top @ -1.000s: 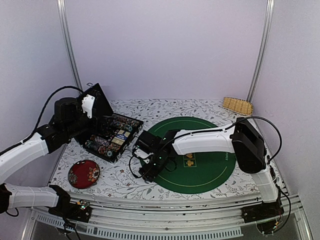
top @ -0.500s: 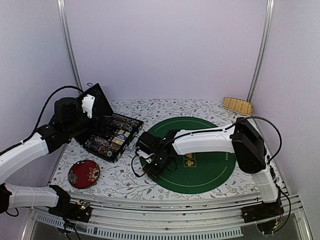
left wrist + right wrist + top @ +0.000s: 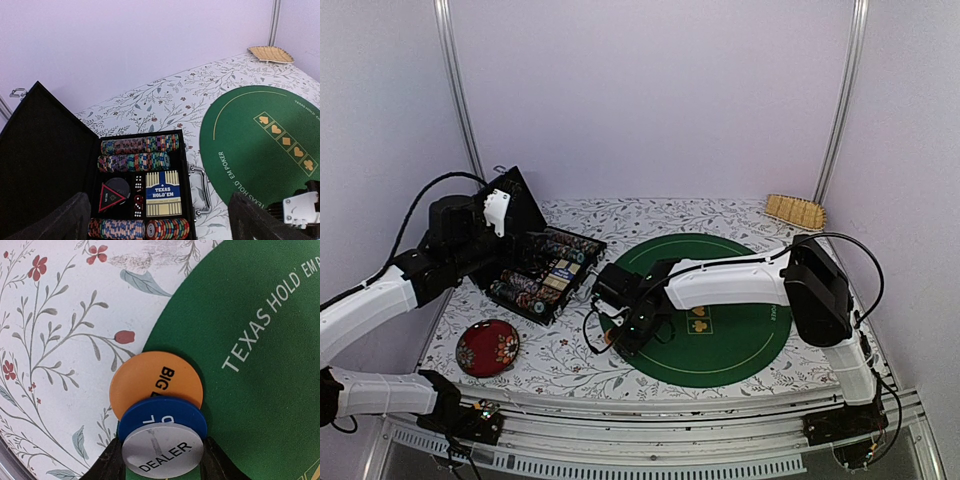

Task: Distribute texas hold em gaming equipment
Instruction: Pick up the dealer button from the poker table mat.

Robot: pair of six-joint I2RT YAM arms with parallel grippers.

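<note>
My right gripper (image 3: 161,460) is shut on a fanned stack of marker discs: a white "DEALER" disc (image 3: 162,454) on top, a blue disc (image 3: 162,416) under it, and an orange "BIG" disc (image 3: 150,377) lowest. They sit at the left edge of the green poker mat (image 3: 260,405). In the top view this gripper (image 3: 620,335) is low at the mat's near-left rim. My left gripper (image 3: 157,210) is open and empty above the open black case (image 3: 540,272). The case holds rows of striped chips (image 3: 134,161) and a blue "TEXAS HOLD'EM" card box (image 3: 162,192).
The round green mat (image 3: 720,310) lies on the floral tablecloth. A dark red floral dish (image 3: 487,347) sits near left. A tan woven piece (image 3: 795,210) lies at the back right. The case lid (image 3: 40,165) stands upright on the left.
My right gripper has shifted slightly right and away from the table's front edge, onto the mat's rim. The left arm has not moved.
</note>
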